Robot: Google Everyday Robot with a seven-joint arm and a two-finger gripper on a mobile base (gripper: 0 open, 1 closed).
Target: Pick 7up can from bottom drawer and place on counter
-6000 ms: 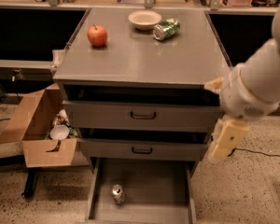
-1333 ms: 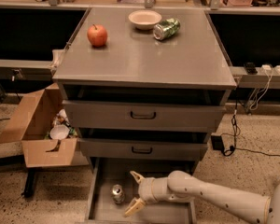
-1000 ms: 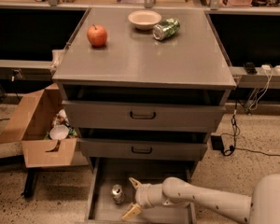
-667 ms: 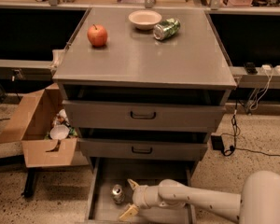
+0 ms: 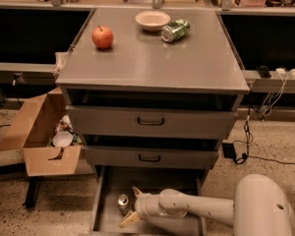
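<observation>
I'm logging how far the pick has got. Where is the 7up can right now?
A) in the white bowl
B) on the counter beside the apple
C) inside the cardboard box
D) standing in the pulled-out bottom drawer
D: the 7up can stands upright on the floor of the bottom drawer, with the gripper right at it, fingers spread.

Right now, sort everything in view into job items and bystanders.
Job: 7up can; bottom drawer holding it; counter; tool, open, in the drawer beside the can.
Lying about: apple, bowl, green can on the counter; cardboard box on the floor.
</observation>
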